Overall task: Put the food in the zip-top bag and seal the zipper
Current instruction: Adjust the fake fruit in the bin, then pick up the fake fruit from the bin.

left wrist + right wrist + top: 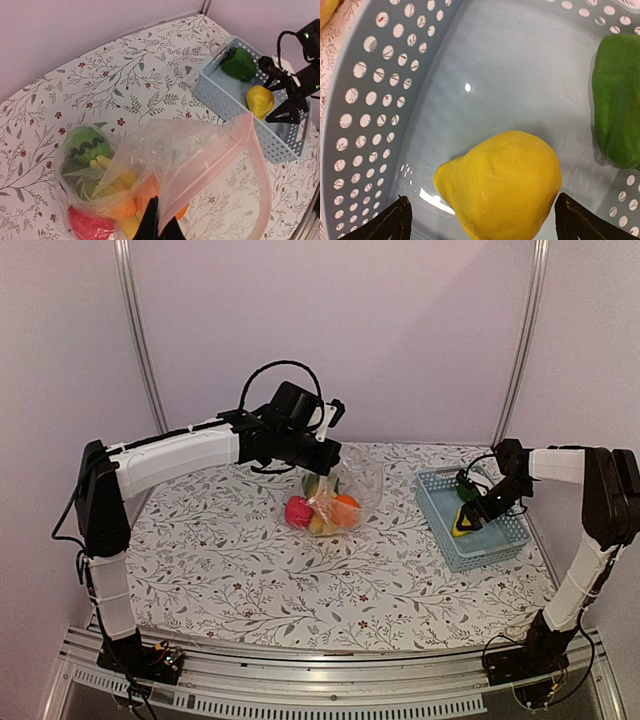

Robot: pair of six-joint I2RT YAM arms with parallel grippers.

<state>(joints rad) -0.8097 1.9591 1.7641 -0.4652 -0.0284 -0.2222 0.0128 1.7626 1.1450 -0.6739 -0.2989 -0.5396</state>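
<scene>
- Right pincer (486, 223): released, its two dark fingertips (395, 220) spread wide and lowered inside the light-blue basket (370, 100).
- A yellow piece (500, 185) of toy food lies straight ahead of this pincer, squarely in the gap between the fingertips. Its body fills most of the gap and its pointed end turns toward the left-hand tip.
- A green piece (617, 100) lies beyond it against the basket's far wall, apart from the yellow one.
- Left pincer (157, 227): clenched on the mouth edge of the zip-top bag (190, 165), lifting it off the flowered surface (230, 560).
- The bag sits well to the left of the basket, with its pinkish zipper strip (260, 165) curving toward it. It already holds red, orange, green and banana pieces.
- The right arm is plainly the nearer one to the yellow piece.
</scene>
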